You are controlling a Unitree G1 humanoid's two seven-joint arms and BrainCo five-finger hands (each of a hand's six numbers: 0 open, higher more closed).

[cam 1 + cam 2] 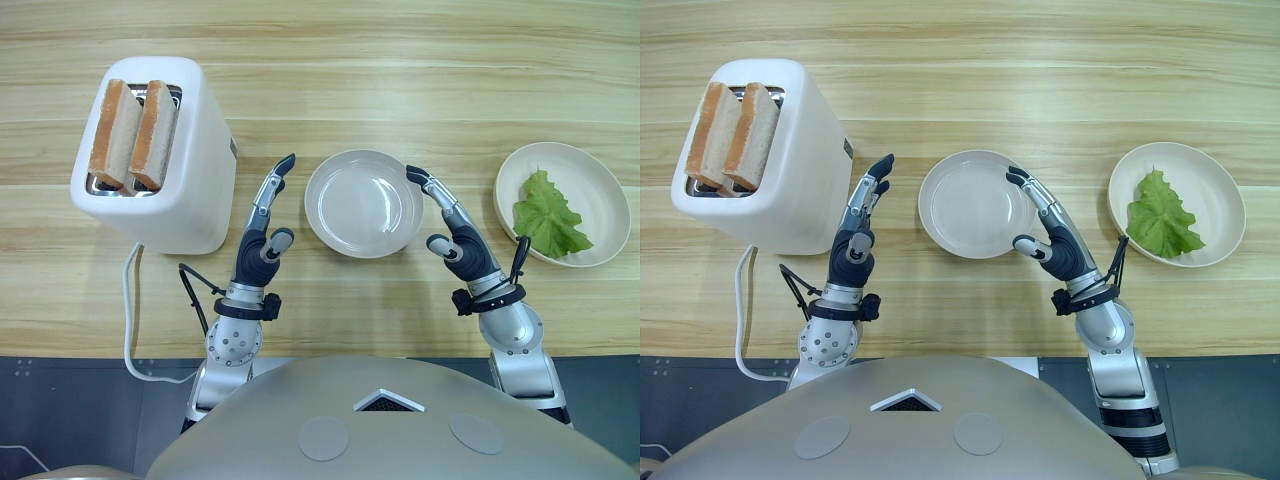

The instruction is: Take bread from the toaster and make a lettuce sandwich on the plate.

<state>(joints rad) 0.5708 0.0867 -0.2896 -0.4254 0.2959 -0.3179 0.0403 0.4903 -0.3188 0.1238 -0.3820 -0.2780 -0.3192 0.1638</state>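
Two bread slices (113, 133) stand upright in the slots of the white toaster (195, 190), far left on the wooden surface (400, 60).

Left robot hand (258, 240): just beside the toaster, at its 4 o'clock. Fingers stretched out, holding nothing.

Empty plate (363, 203): centre, between the two hands.

Right robot hand (462, 245): at the plate's 4 o'clock, fingers extended toward its rim, likewise holding nothing.

Lettuce leaf (548, 215): lies in a second dish (590, 170), at 3 o'clock from the plate.

Step in hand, as I judge it: fetch the first slice. The left hand is nearest. Best to come in from above, pinch the nearer slice across its flat faces, and lift straight up so the toaster neither tips nor drags.
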